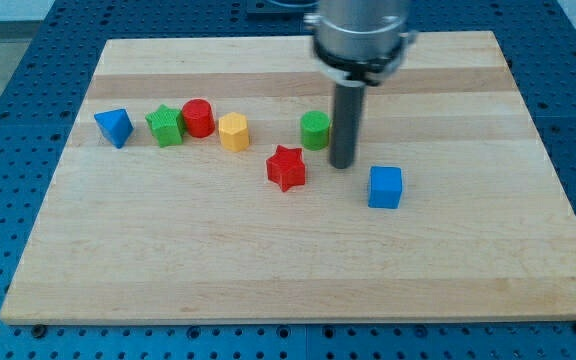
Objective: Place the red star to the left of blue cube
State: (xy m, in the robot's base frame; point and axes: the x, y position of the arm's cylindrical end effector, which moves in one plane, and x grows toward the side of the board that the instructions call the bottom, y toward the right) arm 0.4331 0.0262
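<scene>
The red star [286, 167] lies near the board's middle. The blue cube [385, 187] sits to its right and slightly lower in the view, with a gap between them. My tip [343, 165] rests on the board between them, right of the star and up-left of the cube, touching neither. A green cylinder [315, 130] stands just left of the rod.
A row at the view's left holds a blue triangular block [114, 127], a green star [166, 126], a red cylinder [199, 118] and a yellow hexagonal block [233, 131]. The wooden board [298, 270] lies on a blue perforated table.
</scene>
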